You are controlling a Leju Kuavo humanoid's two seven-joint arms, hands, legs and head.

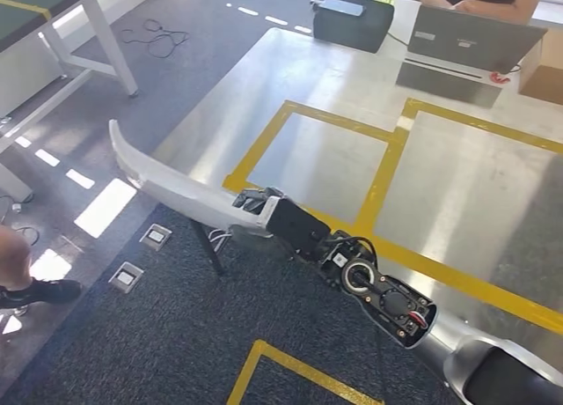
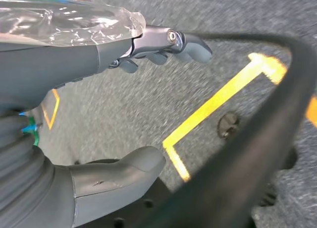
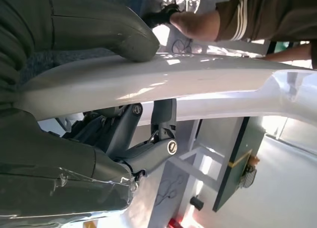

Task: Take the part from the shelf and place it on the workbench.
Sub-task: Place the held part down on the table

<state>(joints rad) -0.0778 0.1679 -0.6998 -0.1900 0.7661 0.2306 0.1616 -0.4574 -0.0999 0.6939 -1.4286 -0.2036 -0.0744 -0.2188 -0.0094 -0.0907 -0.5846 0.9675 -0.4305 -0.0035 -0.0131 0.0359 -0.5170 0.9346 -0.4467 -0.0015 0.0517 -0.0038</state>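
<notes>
white part [image 1: 166, 185] gripped by right hand [image 1: 262, 207]; left hand [image 2: 112, 109] empty, fingers apart.

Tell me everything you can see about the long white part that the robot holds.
The white part is a long, narrow, gently curved strip, glossy like painted plastic or metal, with one end turning up. The right hand grips it near one end, the thumb pressed on one face and the fingers on the other. It reaches out past the corner of the steel workbench over the dark carpet, not yet set down.
</notes>
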